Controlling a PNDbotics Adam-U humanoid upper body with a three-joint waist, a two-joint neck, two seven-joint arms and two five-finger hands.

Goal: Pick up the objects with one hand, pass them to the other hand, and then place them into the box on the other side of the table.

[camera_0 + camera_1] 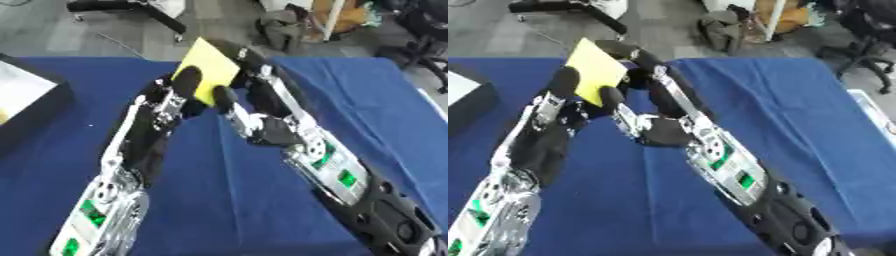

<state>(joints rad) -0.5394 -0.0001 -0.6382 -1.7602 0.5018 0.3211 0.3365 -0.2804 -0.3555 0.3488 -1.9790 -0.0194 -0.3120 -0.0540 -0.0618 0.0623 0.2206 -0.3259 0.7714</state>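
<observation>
Here both hands met mid-table, raised above the blue cloth [219, 200]. Left hand [171, 102] and right hand [254, 107] each pinched the yellow card [208, 65], fingers curled.

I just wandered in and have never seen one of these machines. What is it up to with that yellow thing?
The robot has both hands raised over the blue table, meeting around a flat yellow card. Its left hand and right hand both have fingers on the card, so it looks like a handover from one to the other. A dark box sits at the table's left edge.
</observation>
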